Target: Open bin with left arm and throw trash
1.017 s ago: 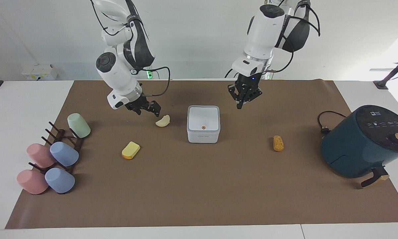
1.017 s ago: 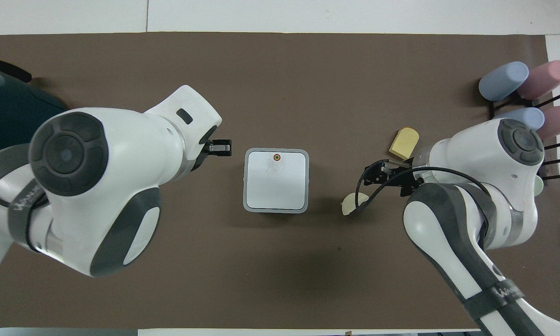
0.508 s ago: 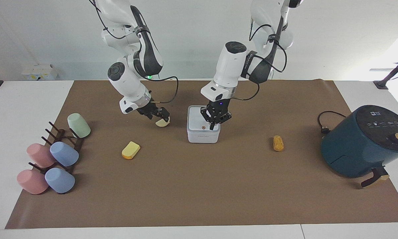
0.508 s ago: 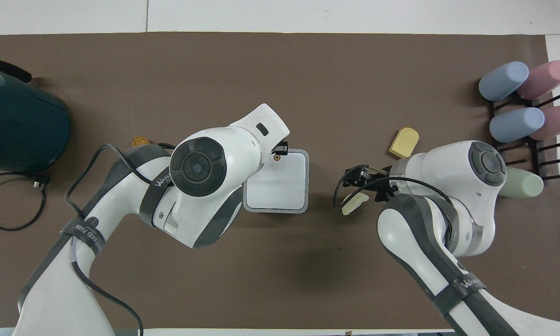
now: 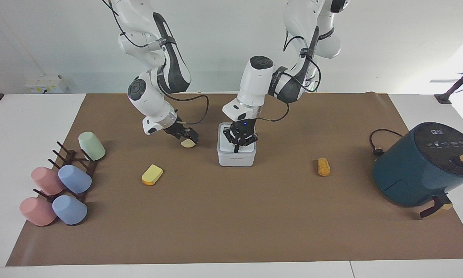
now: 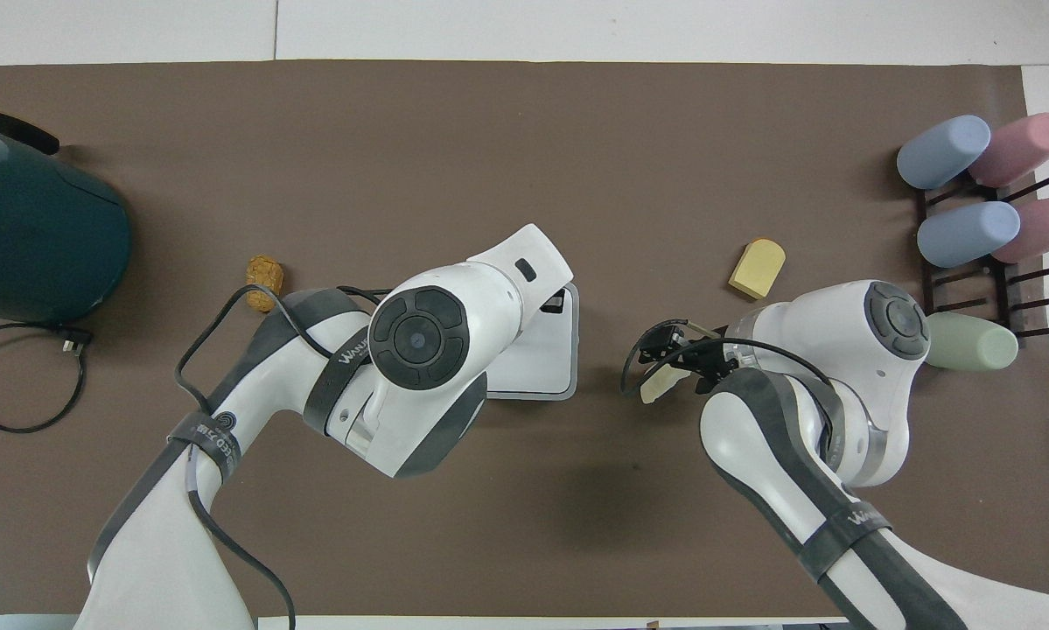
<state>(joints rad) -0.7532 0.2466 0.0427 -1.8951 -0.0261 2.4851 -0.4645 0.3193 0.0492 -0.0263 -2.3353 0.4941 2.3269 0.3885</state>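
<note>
Both grippers lower than before

Left gripper point(image 5: 236, 148), fingers together, now presses bin point(image 5: 237, 157) lid at mat centre; right gripper point(image 5: 187, 139) open at crescent point(image 5: 187, 144), bin's nine o'clock. Three trash pieces, five cups.

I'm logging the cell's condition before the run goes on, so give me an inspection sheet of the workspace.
Surface: brown mat over a white table.
Job's things: bin lid down; cream crescent, yellow wedge and crumbed oblong on the mat.
Clutter: air fryer; five pastel cups on a rack.
Grippers: left gripper on the bin's top; right gripper at the crescent.
Cables: fryer cord on the mat.
Surroundings: white wall; small white box on the table's edge.
</note>
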